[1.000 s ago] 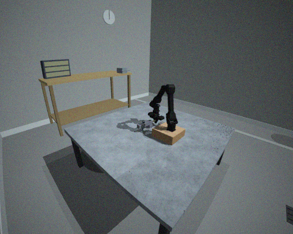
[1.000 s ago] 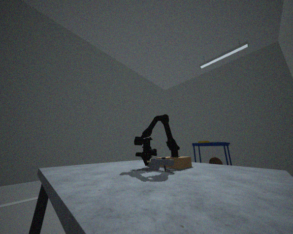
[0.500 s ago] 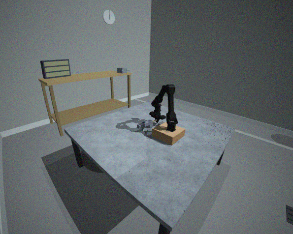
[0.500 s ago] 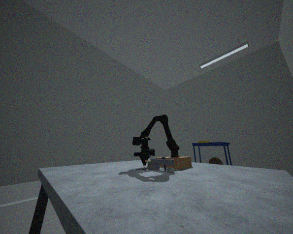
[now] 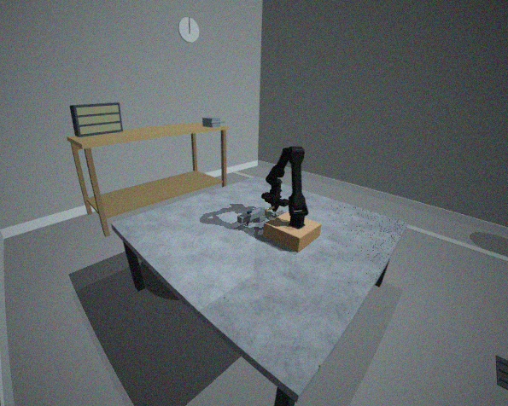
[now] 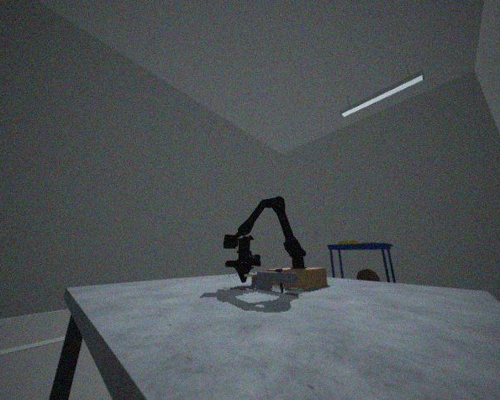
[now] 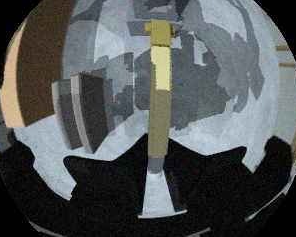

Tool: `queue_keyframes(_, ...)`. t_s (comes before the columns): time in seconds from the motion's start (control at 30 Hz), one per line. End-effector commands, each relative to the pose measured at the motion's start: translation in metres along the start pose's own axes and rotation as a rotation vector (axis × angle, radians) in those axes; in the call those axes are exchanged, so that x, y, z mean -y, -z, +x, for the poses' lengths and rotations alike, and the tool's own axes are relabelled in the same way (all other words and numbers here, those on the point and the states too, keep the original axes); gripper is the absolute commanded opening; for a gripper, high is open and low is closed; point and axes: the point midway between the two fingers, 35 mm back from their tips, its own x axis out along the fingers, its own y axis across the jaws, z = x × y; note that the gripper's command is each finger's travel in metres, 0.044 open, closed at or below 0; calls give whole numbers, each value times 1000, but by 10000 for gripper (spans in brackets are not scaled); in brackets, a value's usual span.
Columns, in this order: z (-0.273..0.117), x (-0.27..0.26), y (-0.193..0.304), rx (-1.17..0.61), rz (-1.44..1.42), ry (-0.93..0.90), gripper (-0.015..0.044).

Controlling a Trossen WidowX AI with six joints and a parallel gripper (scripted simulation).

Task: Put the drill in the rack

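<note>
The yellow drill [image 7: 160,109] [image 5: 267,209] [image 6: 249,275] has a grey tip toward the wrist and a cross-pinned far end. My gripper [image 7: 157,144] [image 5: 273,209] [image 6: 244,280] is shut on it near its grey-tipped end. The drill points at the grey holder [image 5: 251,215] [image 6: 273,280] [image 7: 149,9]; its pinned end shows at the holder's near face, and I cannot tell whether they touch. A small dark piece [image 6: 278,270] on top of the holder may be the key. Two upright grey plates beside the drill in the wrist view look like the rack [image 7: 94,116].
The arm's wooden base block [image 5: 295,231] [image 6: 314,277] [image 7: 40,64] stands close to the holder and the upright plates. All stand on the grey table [image 5: 254,284] [image 6: 262,344]. A wooden shelf bench [image 5: 157,131] stands away by the wall.
</note>
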Motion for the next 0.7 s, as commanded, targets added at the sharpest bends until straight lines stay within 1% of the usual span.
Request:
queue_keyframes(0.0,0,1,5,4,-2,0,0)
queue_keyframes(0.67,-9,-2,8,4,-2,0,0)
